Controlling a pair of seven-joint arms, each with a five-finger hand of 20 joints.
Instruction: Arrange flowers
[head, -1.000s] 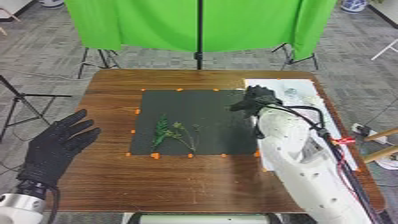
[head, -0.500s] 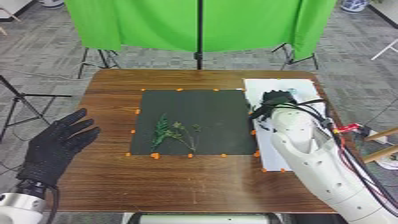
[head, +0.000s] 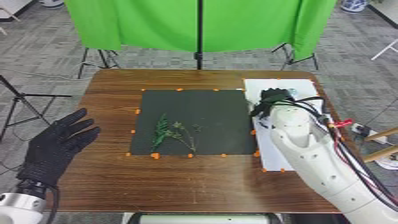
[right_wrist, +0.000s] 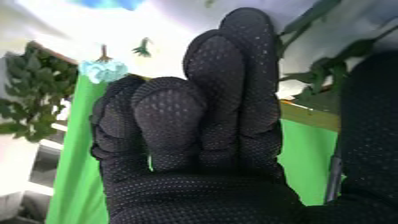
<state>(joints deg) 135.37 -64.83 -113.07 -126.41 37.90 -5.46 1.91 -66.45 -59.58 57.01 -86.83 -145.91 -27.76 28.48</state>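
In the head view, my right hand (head: 277, 95) is over the upper part of the white sheet (head: 277, 159). My left hand (head: 60, 142) is open beside the table's left side. A green leafy sprig (head: 161, 131) and thin stems (head: 184, 137) lie on the dark mat (head: 191, 107). The right wrist view has my right hand (right_wrist: 200, 195) nearly closed, fingers close together. Near its fingertips are a pale blue flower (right_wrist: 104, 70) and a small green sprig (right_wrist: 142, 48). A leafy stem (right_wrist: 320, 75) lies between fingers and thumb; whether it touches the hand I cannot tell.
Orange markers line the mat's edges on the brown table (head: 178, 185). A green cloth (head: 151, 25) hangs on a stand behind the table. Tripod legs (head: 27, 100) stand to the left. In the right wrist view, a mass of green leaves (right_wrist: 35, 90) is farther off.
My right hand has moved right, from the mat's right edge to over the white sheet, and has shifted only slightly in the last half second. My left hand has kept still.
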